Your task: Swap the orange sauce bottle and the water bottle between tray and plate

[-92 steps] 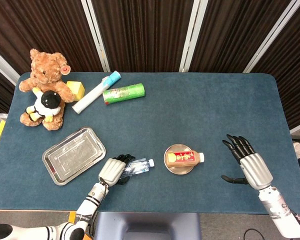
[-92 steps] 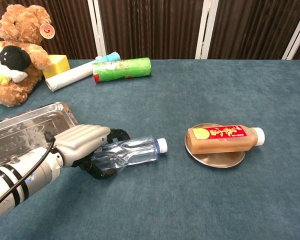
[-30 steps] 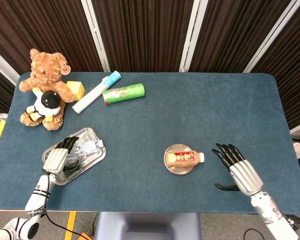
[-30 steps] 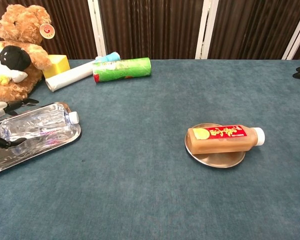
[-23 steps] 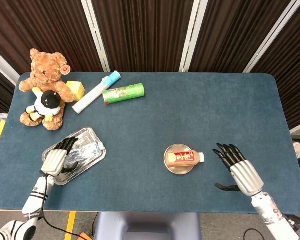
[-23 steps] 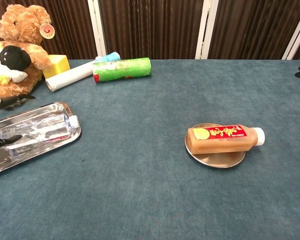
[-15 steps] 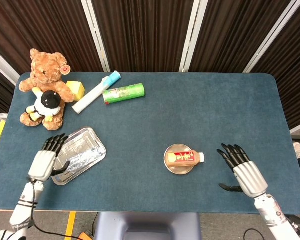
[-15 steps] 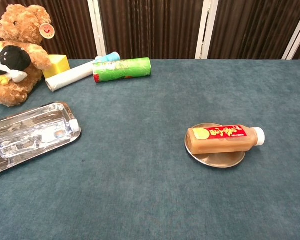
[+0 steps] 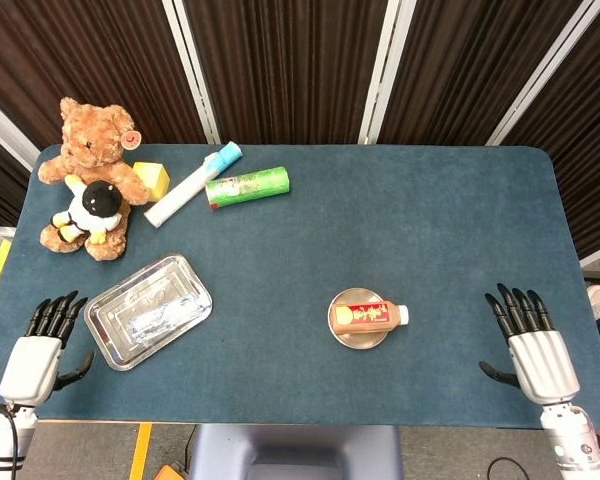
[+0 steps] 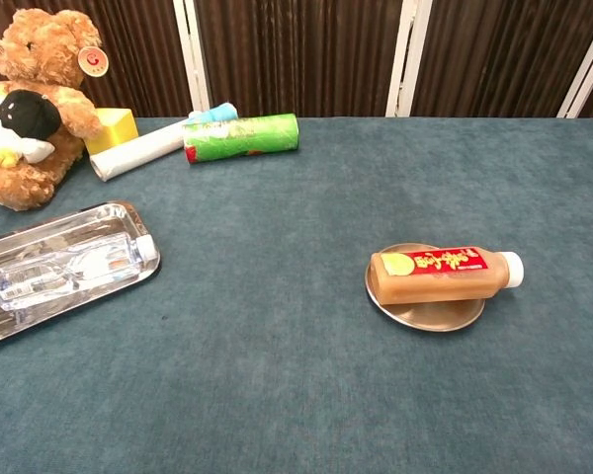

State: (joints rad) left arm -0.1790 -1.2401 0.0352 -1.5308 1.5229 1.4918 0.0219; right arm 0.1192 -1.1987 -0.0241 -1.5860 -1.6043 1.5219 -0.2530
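Currently, progress: the swap is looking finished, judging by where things are lying; nothing more seems to be waiting.
Water bottle: the clear water bottle (image 10: pixel 67 275) is lying on its side inside the metal tray (image 9: pixel 111 303), its white cap pointing toward the tray's corner nearest the plate.
Sauce bottle: the orange sauce bottle (image 10: pixel 446 273) is resting on its side on the small round plate (image 10: pixel 425 314), with its white cap overhanging the rim on the side facing away from the tray.
Sauce bottle's look: orange-brown liquid is showing through clear plastic, and a red and yellow label is wrapping the middle.
Tray and plate: both are sitting near the front of the table (image 9: pixel 380 220), the tray well apart from the plate.
Left hand: the left hand (image 9: pixel 35 347) is hovering at the table's front corner, just beyond the tray on the side away from the plate, fingers spread and grasping nothing.
Right hand: the right hand (image 9: pixel 535 343) is hovering at the opposite front corner, well apart from the plate, fingers released and holding nothing.
Bystanders: a teddy bear (image 9: pixel 88 170), a yellow block (image 9: pixel 152 180), a white roll (image 9: pixel 192 185) and a green can (image 9: pixel 247 187) are lying at the back, beyond the tray.
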